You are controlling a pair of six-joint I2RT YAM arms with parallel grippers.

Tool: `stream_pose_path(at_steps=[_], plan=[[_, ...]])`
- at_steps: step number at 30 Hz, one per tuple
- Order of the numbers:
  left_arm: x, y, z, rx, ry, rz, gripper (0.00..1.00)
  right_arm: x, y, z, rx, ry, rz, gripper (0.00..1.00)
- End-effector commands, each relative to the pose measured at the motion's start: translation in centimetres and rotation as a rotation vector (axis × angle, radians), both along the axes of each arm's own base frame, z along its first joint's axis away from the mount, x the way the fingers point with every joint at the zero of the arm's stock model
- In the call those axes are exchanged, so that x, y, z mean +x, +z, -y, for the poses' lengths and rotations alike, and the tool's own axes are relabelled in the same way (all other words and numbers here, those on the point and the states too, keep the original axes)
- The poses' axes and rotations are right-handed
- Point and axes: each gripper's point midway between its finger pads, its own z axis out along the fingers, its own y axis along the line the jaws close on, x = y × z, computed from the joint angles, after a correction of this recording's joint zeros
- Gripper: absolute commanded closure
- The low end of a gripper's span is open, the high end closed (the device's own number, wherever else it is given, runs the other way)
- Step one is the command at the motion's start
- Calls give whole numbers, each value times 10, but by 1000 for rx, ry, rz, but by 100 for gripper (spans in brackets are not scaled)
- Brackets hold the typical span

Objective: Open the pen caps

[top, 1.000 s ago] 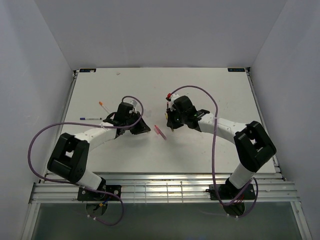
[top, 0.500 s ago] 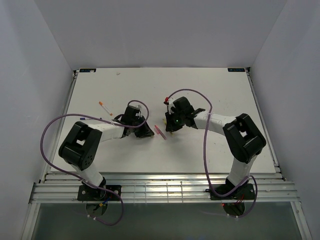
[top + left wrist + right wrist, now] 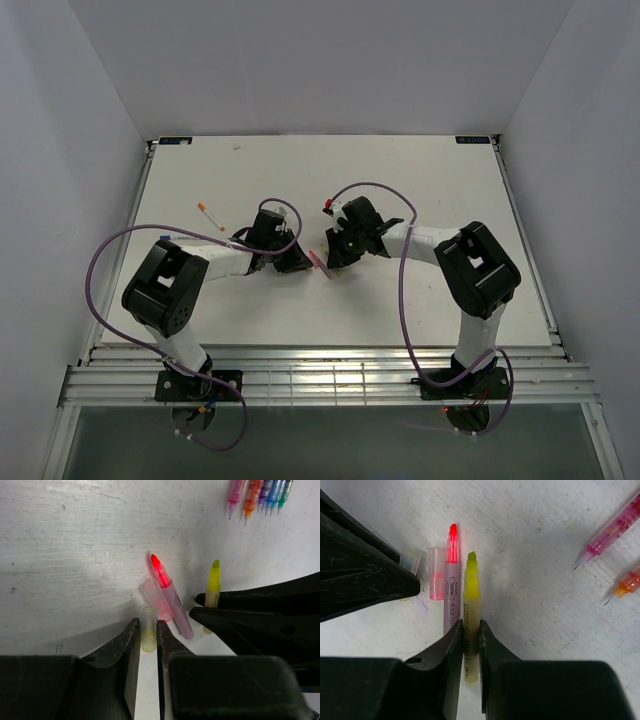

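On the white table (image 3: 545, 645), our right claw (image 3: 471, 627) clamps the slim yellow plastic pen (image 3: 471, 587), its bare tip ahead of the jaws, which we judge anchors the barrel. Just left of that claw lies the uncapped pink plastic pen (image 3: 452, 580). Our left claw (image 3: 147, 628) pinches the clear yellowish tube cap (image 3: 148, 614), already free of the yellow pen. The translucent pink tube cap (image 3: 152, 595) lies just ahead.

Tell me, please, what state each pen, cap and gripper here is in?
yellow pen: uncapped, clamped in the right gripper.
yellow-tinted cap: off, clamped in the left gripper.
pink pen: uncapped, lying loose.
pink cap: off, lying beside the pink pen.
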Motion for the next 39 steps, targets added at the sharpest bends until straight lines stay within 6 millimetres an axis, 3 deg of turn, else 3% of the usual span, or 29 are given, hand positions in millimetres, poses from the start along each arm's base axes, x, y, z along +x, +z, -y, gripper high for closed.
stream_pose_path(at_steps=[1,14,21,28,31,32,34,35,38,39], plan=[[9,8,3,-8,12,38,73,15,14,-14,49,14,45,80],[4,-3,0,6,15,17,61,16,9,-15,47,14,31,68],[4,7,-2,2,17,45,59,19,18,-17,61,3,45,63],[11,35,-8,27,37,108,55,20,54,-19,126,-20,99,60],[16,48,-14,58,49,139,53,20,74,-12,141,-51,144,59],[18,54,-17,76,53,145,52,20,89,-10,160,-60,174,59],[29,63,-29,133,82,185,50,17,95,-3,155,-76,194,59],[36,73,-34,148,95,203,48,15,106,0,166,-82,222,58],[57,83,-65,206,159,213,47,9,113,9,169,-85,247,58],[67,84,-86,219,207,205,47,6,114,10,170,-81,249,58]])
